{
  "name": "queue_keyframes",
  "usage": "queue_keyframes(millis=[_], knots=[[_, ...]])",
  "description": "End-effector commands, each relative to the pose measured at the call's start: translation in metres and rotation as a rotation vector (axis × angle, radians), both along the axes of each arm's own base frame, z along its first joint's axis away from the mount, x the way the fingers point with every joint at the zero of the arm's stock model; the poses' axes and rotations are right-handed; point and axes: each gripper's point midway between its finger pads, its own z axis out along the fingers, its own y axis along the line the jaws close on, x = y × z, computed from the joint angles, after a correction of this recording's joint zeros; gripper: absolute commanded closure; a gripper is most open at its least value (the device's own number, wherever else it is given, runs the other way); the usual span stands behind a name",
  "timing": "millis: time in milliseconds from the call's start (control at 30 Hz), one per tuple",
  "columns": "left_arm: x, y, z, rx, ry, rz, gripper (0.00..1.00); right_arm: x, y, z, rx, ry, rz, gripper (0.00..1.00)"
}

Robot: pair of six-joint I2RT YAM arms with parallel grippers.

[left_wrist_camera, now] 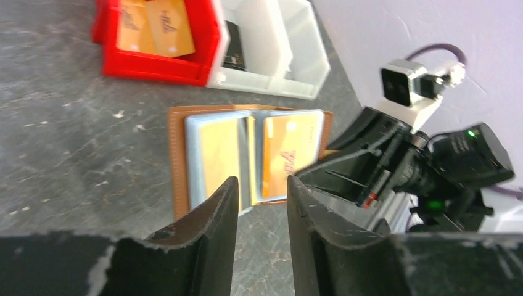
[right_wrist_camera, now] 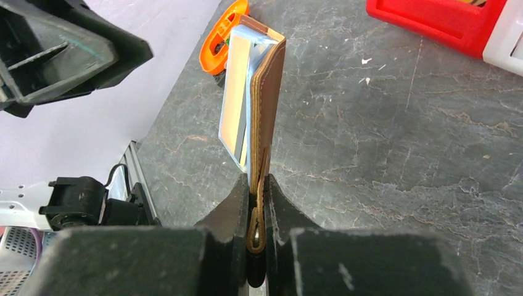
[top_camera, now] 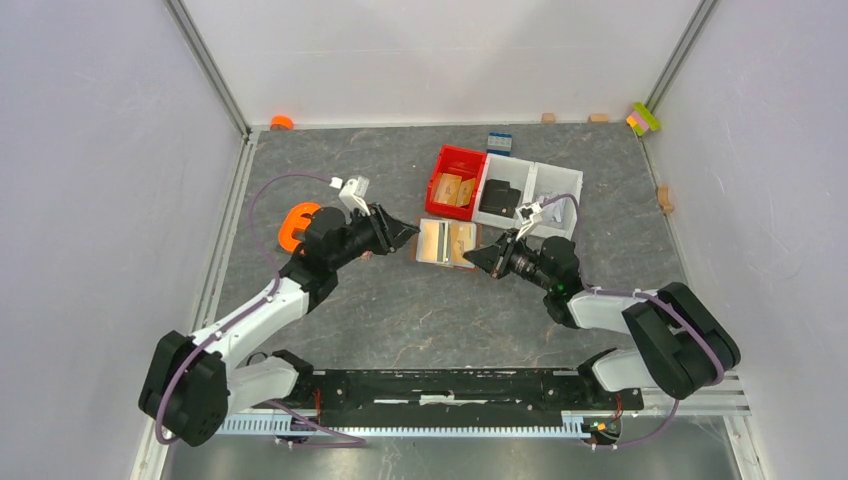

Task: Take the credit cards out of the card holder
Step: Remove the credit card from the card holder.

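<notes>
The brown card holder (top_camera: 447, 242) is held open above the grey table, its clear sleeves facing up. Orange-tan credit cards (left_wrist_camera: 290, 151) sit inside the sleeves on both halves. My right gripper (right_wrist_camera: 257, 182) is shut on the holder's small strap tab (right_wrist_camera: 255, 216) at its right edge, and from this wrist the holder (right_wrist_camera: 272, 86) shows edge-on. My left gripper (left_wrist_camera: 261, 180) is open just short of the holder's near edge, with nothing between its fingers. In the top view the left gripper (top_camera: 408, 235) is at the holder's left and the right gripper (top_camera: 478, 258) at its right.
A red bin (top_camera: 440, 186) behind the holder has orange cards (left_wrist_camera: 154, 24) in it. White bins (top_camera: 555, 180) stand to its right, one holding a black item (top_camera: 500, 197). An orange tape roll (top_camera: 297, 222) lies beside the left arm.
</notes>
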Motion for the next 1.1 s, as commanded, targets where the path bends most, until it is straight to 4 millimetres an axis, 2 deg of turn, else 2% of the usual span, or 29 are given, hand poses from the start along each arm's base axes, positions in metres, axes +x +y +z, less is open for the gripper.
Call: queue_keyframes(millis=[0,100,200,267,467,633,800,1067], knots=[[-0.02,-0.035,0.022,-0.056,-0.115,-0.221,0.62,0.008,0.007,0.025,0.053,-0.055,0.025,1.0],[-0.028,-0.062,0.014,-0.052,-0.075,-0.341,0.63,0.005,0.01,0.03,0.077,-0.06,0.05,1.0],[-0.027,-0.073,0.003,-0.054,-0.022,-0.385,0.61,0.0,0.013,0.039,0.118,-0.069,0.078,1.0],[-0.026,-0.075,-0.003,-0.049,-0.003,-0.391,0.58,-0.005,0.015,0.046,0.15,-0.076,0.101,1.0],[-0.025,-0.076,-0.004,-0.057,0.011,-0.392,0.56,-0.02,0.021,0.07,0.245,-0.099,0.184,1.0],[-0.025,-0.076,-0.002,-0.063,0.009,-0.389,0.56,-0.025,0.023,0.08,0.266,-0.118,0.217,1.0],[-0.017,-0.066,-0.006,-0.041,0.019,-0.321,0.56,-0.027,0.022,0.085,0.274,-0.131,0.225,1.0],[-0.039,-0.077,0.024,-0.177,-0.066,-0.458,0.75,-0.031,0.024,0.089,0.293,-0.128,0.245,1.0]])
